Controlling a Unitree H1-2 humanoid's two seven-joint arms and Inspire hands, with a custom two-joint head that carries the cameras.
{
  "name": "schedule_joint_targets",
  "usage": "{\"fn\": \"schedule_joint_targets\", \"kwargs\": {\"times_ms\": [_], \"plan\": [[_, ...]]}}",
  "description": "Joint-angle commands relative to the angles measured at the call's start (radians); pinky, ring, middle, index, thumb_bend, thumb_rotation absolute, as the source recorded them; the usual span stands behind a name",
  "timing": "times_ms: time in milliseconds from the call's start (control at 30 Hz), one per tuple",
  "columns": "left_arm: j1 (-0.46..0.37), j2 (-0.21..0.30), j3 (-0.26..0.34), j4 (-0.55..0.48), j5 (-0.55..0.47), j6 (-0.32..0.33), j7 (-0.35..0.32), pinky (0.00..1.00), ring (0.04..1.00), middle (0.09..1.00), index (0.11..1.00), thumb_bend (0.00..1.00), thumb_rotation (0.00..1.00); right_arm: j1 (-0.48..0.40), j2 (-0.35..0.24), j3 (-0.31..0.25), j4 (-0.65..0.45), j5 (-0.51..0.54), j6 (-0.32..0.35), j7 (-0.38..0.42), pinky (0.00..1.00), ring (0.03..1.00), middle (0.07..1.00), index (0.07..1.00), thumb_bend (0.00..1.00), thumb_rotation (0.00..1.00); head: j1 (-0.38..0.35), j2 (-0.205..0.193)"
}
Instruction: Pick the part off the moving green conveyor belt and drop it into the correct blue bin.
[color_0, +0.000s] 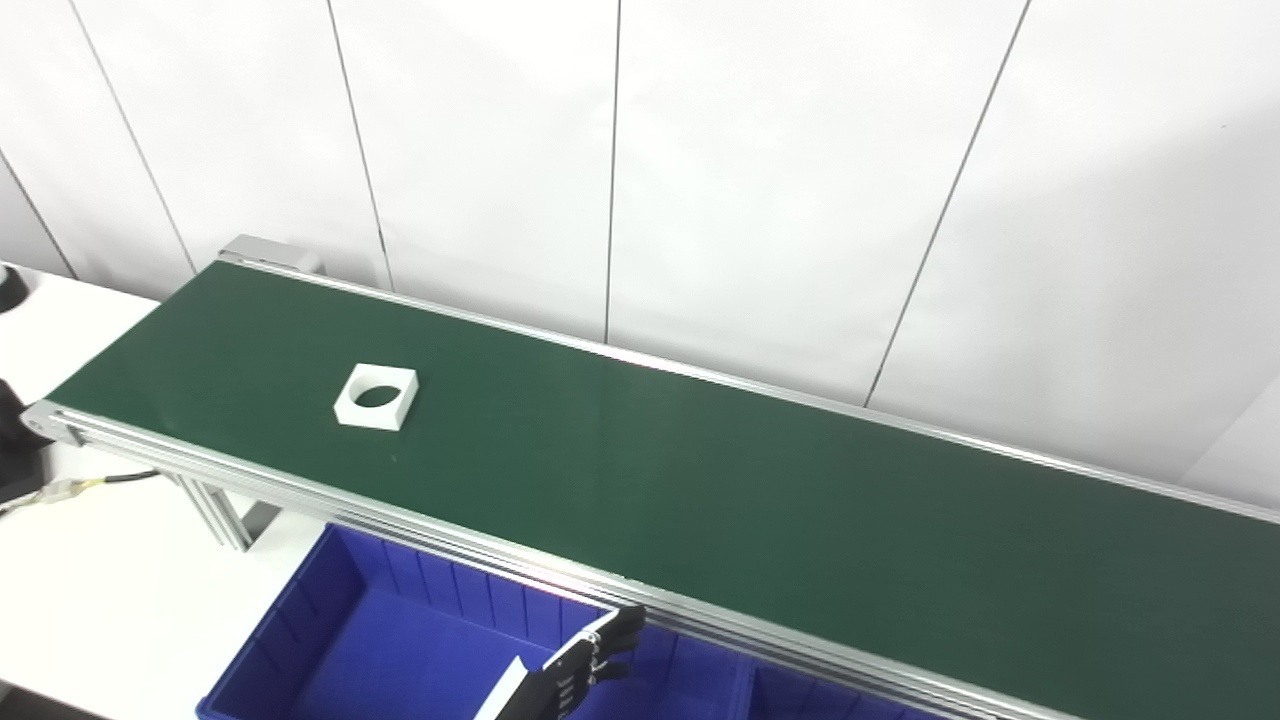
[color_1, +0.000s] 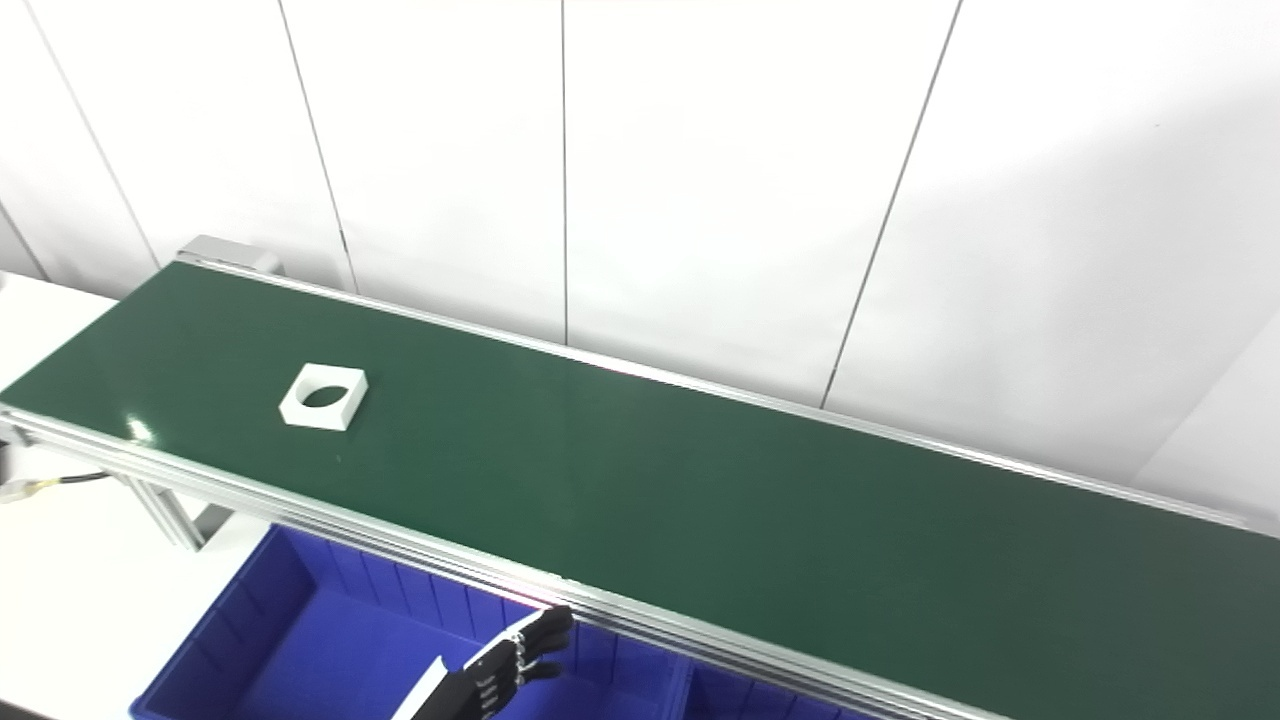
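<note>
on the green conveyor belt (color_0: 700, 480), toward its left end, lies the part (color_0: 376, 397), a white square block with a round hole through it, flat and alone on the belt. below the belt's near rail, the left hand (color_0: 585, 668) hangs over a blue bin (color_0: 300, 620), fingers stretched out and a little apart, holding nothing and well apart from the part. the right hand is out of sight, and a second blue bin (color_0: 800, 695) shows just to the right of the first.
</note>
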Motion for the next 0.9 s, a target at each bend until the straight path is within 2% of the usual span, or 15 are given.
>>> {"fn": "schedule_joint_targets", "kwargs": {"times_ms": [0, 233, 367, 533, 567, 733, 833, 867], "plan": [[-0.026, 0.012, -0.013, -0.009, 0.013, -0.032, 0.043, 0.83, 0.893, 0.912, 0.886, 0.97, 0.75, -0.011, 0.002, -0.007, -0.007, 0.001, -0.051, 0.009, 1.0, 1.0, 1.0, 1.0, 0.61, 0.75, -0.001, 0.001], [-0.051, 0.037, -0.052, 0.017, 0.004, -0.032, 0.094, 0.82, 0.884, 0.903, 0.877, 0.96, 0.72, -0.027, 0.01, -0.012, 0.02, 0.011, -0.051, 0.025, 1.0, 1.0, 1.0, 1.0, 0.54, 0.74, -0.018, -0.018], [-0.057, 0.049, -0.064, 0.018, -0.003, -0.032, 0.106, 0.82, 0.883, 0.902, 0.878, 0.96, 0.71, -0.039, 0.018, -0.015, 0.037, 0.012, -0.051, 0.03, 1.0, 1.0, 1.0, 1.0, 0.54, 0.74, -0.034, -0.025], [-0.078, 0.083, -0.07, -0.054, -0.008, -0.032, 0.093, 0.81, 0.891, 0.916, 0.889, 0.95, 0.71, -0.05, 0.024, -0.014, 0.052, 0.006, -0.051, 0.02, 1.0, 1.0, 1.0, 1.0, 0.55, 0.76, -0.062, -0.021], [-0.085, 0.09, -0.07, -0.068, -0.009, -0.032, 0.092, 0.84, 0.9, 0.92, 0.897, 0.97, 0.69, -0.052, 0.025, -0.015, 0.053, 0.006, -0.051, 0.02, 1.0, 1.0, 1.0, 1.0, 0.57, 0.76, -0.062, -0.021], [-0.148, 0.096, -0.029, -0.165, -0.038, -0.032, 0.083, 0.86, 0.909, 0.926, 0.913, 0.99, 0.59, -0.063, 0.022, -0.006, 0.065, -0.01, -0.051, 0.006, 1.0, 1.0, 1.0, 1.0, 0.59, 0.78, -0.078, -0.005], [-0.189, 0.118, 0.008, -0.236, -0.009, -0.032, 0.085, 0.86, 0.913, 0.935, 0.928, 0.96, 0.62, -0.064, 0.025, -0.007, 0.059, -0.003, -0.051, 0.006, 1.0, 1.0, 1.0, 1.0, 0.61, 0.76, -0.105, 0.028], [-0.2, 0.117, 0.024, -0.258, 0.005, -0.03, 0.088, 0.85, 0.912, 0.936, 0.929, 0.95, 0.65, -0.063, 0.029, -0.011, 0.056, 0.005, -0.051, 0.011, 1.0, 1.0, 1.0, 1.0, 0.61, 0.73, -0.105, 0.028]]}}
